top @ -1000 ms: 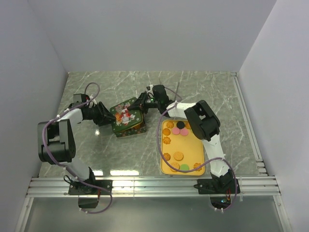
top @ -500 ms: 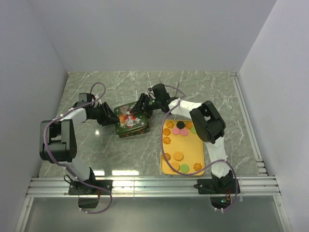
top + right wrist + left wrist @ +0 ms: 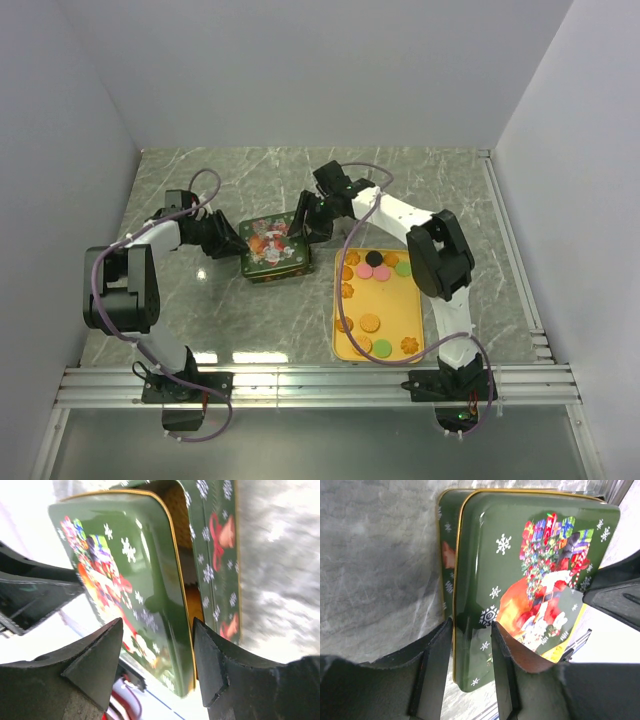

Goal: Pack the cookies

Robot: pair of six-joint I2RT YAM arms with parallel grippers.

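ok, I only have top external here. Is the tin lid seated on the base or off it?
Observer: Not seated. Left wrist shows the lid shifted sideways off the base, with the base's side wall exposed beside it.
Operator: Left actually gripping it?
Observer: Looks so. The left gripper sits across the lid's gold rim, one side on the top face and one underneath.
Operator: And right?
Observer: The right gripper is open at the opposite edge, not gripping it. Right wrist shows an open gap into the base under that edge.
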